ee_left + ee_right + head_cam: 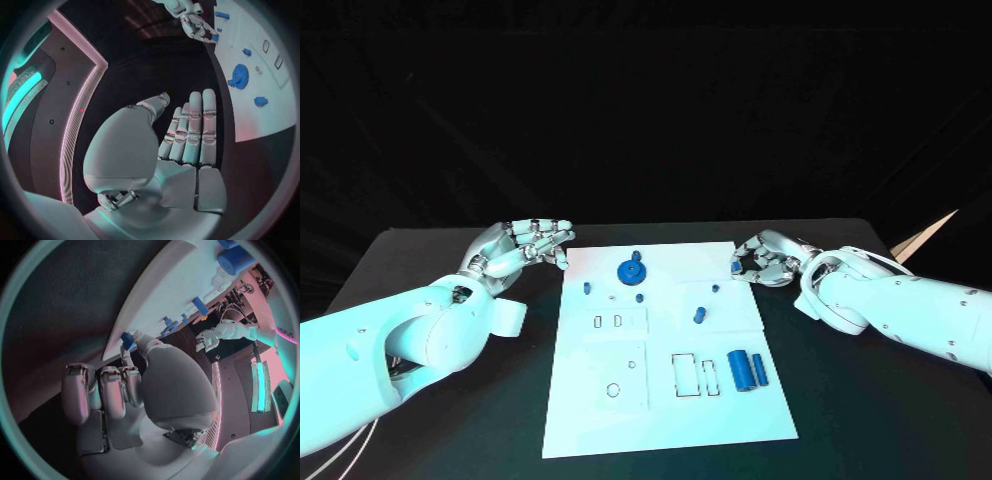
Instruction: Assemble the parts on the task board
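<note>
The board (668, 400) is lying in the middle of the table (430, 270), its long sides running from 12 to 6 o'clock and its far edge stopping short of the table's far edge. A blue gear (632, 269) is standing near the board's 12 o'clock end, with small blue pegs (589, 289) being seen at 7 o'clock from it and another peg (698, 317) toward the middle of the board. Two blue cylinders (738, 370) are lying side by side near the board's 3 o'clock edge, just beside outlined rectangular slots (685, 375). The left hand (531, 243) is being held just off the board's 11 o'clock corner, over bare table, fingers partly curled with nothing in them; in the left wrist view the hand (187, 132) is seen part open and released, the board's edge beside it. The right hand (764, 259) is being held at the board's 1 o'clock corner with its fingers curled; in the right wrist view a small blue part (127, 340) is seen at its fingertips (128, 357) at the board's edge, but whether it is being pinched cannot be told. Wide bare table is lying open outside both long edges of the board.
</note>
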You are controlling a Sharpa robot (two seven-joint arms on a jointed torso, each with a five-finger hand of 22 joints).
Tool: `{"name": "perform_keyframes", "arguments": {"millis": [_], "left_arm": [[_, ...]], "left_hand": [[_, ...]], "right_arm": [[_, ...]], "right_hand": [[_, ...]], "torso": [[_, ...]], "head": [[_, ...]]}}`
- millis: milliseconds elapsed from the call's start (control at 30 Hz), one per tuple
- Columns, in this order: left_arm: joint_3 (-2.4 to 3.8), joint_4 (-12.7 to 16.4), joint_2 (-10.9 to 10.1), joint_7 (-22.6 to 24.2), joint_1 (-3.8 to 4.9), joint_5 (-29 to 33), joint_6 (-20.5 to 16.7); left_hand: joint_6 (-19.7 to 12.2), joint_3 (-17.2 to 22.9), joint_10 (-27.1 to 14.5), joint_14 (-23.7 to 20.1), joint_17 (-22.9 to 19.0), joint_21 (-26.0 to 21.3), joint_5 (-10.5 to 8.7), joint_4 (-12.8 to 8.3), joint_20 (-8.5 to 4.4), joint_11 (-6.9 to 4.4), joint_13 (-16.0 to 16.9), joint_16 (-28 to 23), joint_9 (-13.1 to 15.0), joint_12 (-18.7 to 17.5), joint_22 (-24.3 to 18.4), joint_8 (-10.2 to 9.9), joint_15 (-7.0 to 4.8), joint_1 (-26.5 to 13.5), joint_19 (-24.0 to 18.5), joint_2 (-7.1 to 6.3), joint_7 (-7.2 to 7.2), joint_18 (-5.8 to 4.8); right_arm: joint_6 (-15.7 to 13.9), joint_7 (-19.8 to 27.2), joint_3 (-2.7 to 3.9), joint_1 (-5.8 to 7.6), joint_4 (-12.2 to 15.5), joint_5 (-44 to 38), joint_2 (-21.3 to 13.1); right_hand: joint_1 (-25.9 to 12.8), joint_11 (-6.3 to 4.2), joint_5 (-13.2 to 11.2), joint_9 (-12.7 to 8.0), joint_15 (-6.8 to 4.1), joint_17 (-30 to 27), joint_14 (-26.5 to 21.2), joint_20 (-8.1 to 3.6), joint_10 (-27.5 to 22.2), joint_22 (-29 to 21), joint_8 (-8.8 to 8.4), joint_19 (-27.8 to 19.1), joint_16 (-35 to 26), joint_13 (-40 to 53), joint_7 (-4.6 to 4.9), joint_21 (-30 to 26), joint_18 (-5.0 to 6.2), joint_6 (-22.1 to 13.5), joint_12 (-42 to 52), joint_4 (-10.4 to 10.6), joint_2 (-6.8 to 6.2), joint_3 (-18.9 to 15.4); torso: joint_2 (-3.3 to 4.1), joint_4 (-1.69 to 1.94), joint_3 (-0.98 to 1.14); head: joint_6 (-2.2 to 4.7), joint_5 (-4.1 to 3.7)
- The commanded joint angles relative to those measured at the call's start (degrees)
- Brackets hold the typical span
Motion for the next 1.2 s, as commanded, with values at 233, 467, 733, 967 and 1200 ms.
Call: {"name": "perform_keyframes", "arguments": {"millis": [233, 467, 733, 967, 1200], "left_arm": [[0.04, 0.12, -0.03, -0.01, 0.03, -0.03, 0.16], [0.04, 0.10, -0.03, -0.02, 0.03, -0.03, 0.16], [0.04, 0.07, -0.11, -0.03, 0.03, -0.03, 0.16], [0.04, -0.07, -0.11, -0.04, 0.03, -0.03, 0.20], [0.03, -0.39, 0.10, -0.12, 0.03, -0.03, 0.26]], "left_hand": [[-0.32, 2.80, -0.62, -0.81, 0.94, 1.05, 0.57, -0.25, -0.20, 0.19, 0.75, 1.12, 0.78, -0.42, 1.13, -0.42, -0.09, -1.33, -1.00, -0.21, 0.27, 0.76], [-0.32, 2.80, -0.62, -0.81, 0.94, 1.05, 0.57, -0.25, -0.20, 0.19, 0.75, 1.12, 0.78, -0.42, 1.13, -0.42, -0.09, -1.33, -1.00, -0.21, 0.27, 0.76], [-0.32, 2.80, -0.62, -0.81, 0.94, 1.05, 0.57, -0.25, -0.20, 0.19, 0.75, 1.12, 0.78, -0.42, 1.13, -0.42, -0.09, -1.33, -1.00, -0.21, 0.27, 0.76], [-0.32, 2.80, -0.62, -0.81, 0.94, 1.05, 0.57, -0.25, -0.20, 0.19, 0.75, 1.12, 0.78, -0.42, 1.13, -0.42, -0.09, -1.33, -1.00, -0.21, 0.27, 0.76], [-0.36, 2.86, -0.68, -0.95, 1.00, 1.45, 0.58, -0.32, -0.16, 0.21, 0.81, 1.31, 0.91, -0.32, 1.29, -0.40, -0.06, -1.26, -1.27, -0.14, 0.30, 0.77]], "right_arm": [[-0.14, -0.06, -0.02, -0.08, -0.16, -0.04, 0.13], [-1.18, 0.35, -0.02, -0.09, -0.08, -0.04, 0.17], [-3.42, 0.55, -0.01, -0.09, 0.43, -0.08, 0.18], [-5.24, -1.24, 0.02, 0.15, 3.31, -0.45, -0.32], [-6.93, -6.50, 0.06, 1.49, 9.83, -3.09, -0.54]], "right_hand": [[-0.36, -1.17, 0.66, 1.25, -1.01, 16.00, 5.77, -0.50, 3.95, 11.80, 2.86, 3.49, 0.78, 13.37, -0.70, 1.36, -0.77, 2.53, 1.19, -0.30, 1.56, 2.42], [-0.23, -2.14, 0.63, 2.31, -1.85, 16.00, 5.77, -1.25, 4.14, 12.16, 5.18, 3.72, 0.78, 13.54, -1.80, 1.73, -0.87, 3.97, 1.38, -1.22, 2.60, 3.99], [-0.24, -2.56, 0.70, 3.02, -2.24, 16.00, 5.77, -1.68, 4.21, 12.55, 6.56, 3.99, 0.78, 13.60, -2.21, 2.18, -1.00, 3.84, 1.43, -1.90, 3.52, 5.67], [-0.82, -2.61, 0.68, 3.28, -2.30, 16.00, 5.77, -1.79, 4.01, 12.81, 7.00, 4.18, 0.78, 13.39, -2.22, 2.50, -1.09, 3.31, 1.17, -1.85, 3.80, 6.32], [-2.04, -2.47, 0.64, 3.62, -2.23, 16.00, 5.77, -1.80, 3.53, 13.01, 7.52, 4.32, 0.78, 12.91, -2.04, 2.72, -1.16, 2.16, 0.56, -1.51, 4.33, 7.26]], "torso": [[0.00, 0.01, 0.01], [0.01, 0.03, 0.05], [-0.02, -0.10, 0.10], [-0.13, -0.07, -0.01], [-0.16, 0.01, 0.04]], "head": [[-0.11, -0.04], [-0.14, -0.04], [-0.21, 0.05], [-0.26, 0.00], [-0.36, 0.31]]}}
